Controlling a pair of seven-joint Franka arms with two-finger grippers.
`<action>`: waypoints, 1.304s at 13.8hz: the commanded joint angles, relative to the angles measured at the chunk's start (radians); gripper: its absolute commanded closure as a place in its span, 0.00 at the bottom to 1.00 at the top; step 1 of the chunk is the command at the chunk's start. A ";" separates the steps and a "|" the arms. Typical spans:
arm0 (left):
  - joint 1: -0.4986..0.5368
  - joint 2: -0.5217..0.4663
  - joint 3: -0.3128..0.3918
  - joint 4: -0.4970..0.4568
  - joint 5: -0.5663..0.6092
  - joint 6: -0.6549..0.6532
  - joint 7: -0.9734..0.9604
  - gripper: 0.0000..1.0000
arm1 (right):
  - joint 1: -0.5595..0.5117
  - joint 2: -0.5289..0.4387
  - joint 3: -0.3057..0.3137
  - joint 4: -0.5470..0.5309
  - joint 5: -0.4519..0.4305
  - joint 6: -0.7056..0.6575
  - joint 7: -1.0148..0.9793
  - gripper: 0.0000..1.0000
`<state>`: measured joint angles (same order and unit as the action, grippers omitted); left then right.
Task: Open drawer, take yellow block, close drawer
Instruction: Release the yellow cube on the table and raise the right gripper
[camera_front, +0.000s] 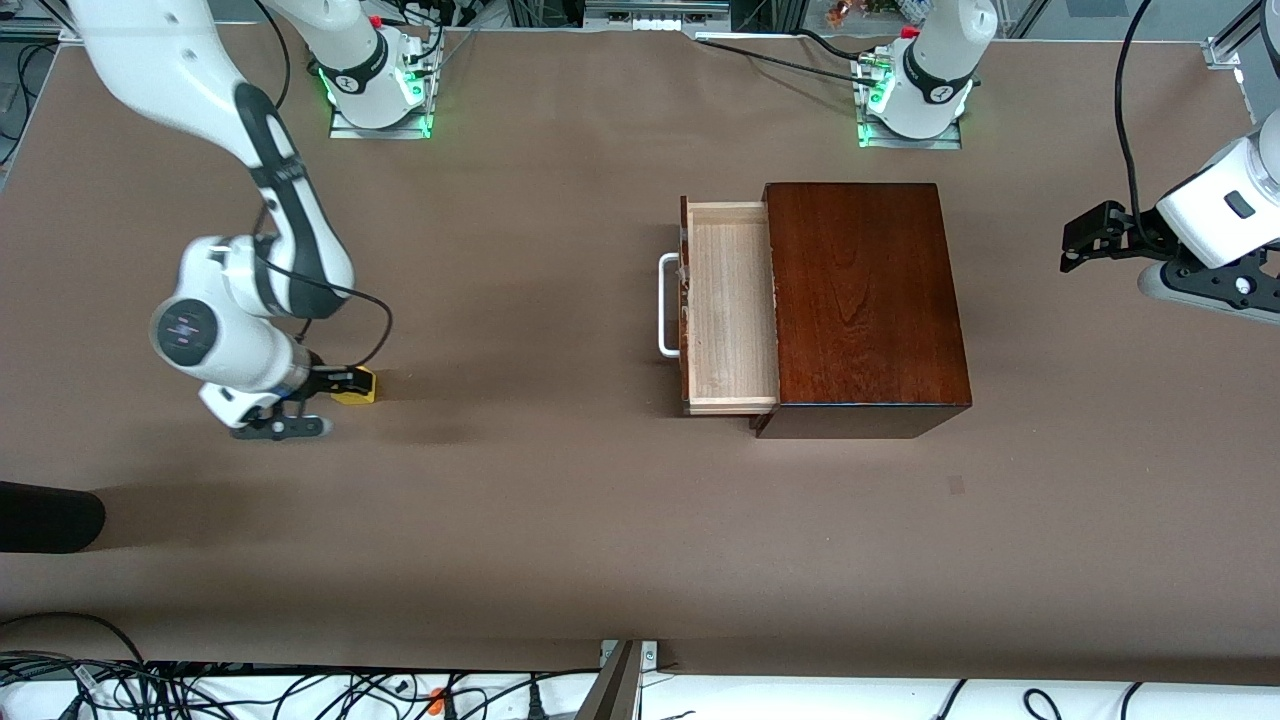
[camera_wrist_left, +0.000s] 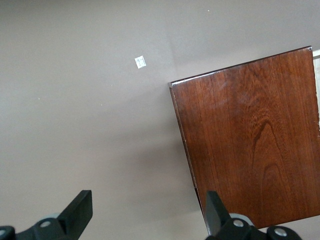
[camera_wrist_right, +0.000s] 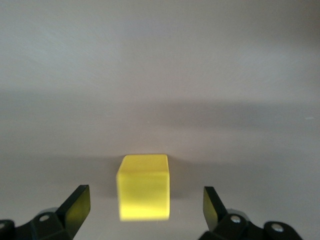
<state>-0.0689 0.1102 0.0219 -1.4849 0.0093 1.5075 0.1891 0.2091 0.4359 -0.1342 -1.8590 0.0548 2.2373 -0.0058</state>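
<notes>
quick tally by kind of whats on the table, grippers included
wooden box with its drawer pulled open: 1
yellow block, on the table below the open right gripper's fingers: 1
grippers: 2, the right gripper and the open left gripper, which waits over the table at the box's edge
total: 4

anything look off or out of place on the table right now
Nothing is spilled or damaged. The drawer stands pulled out and empty, and the yellow block sits on the table toward the right arm's end, below the open fingers of the right end effector. The left end effector waits open over the table beside the wooden box.
</notes>
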 joint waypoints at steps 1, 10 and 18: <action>0.008 -0.009 -0.010 0.006 -0.018 -0.018 0.026 0.00 | -0.042 -0.201 0.048 -0.002 0.008 -0.142 -0.020 0.00; 0.008 -0.009 -0.011 0.008 -0.015 -0.021 0.026 0.00 | -0.085 -0.448 0.099 0.074 0.008 -0.427 -0.052 0.00; 0.008 -0.010 -0.011 0.008 -0.015 -0.029 0.027 0.00 | -0.091 -0.372 0.090 0.251 -0.003 -0.599 -0.048 0.00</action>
<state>-0.0689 0.1094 0.0125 -1.4849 0.0093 1.4998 0.1894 0.1391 0.0371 -0.0569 -1.6428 0.0537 1.6630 -0.0415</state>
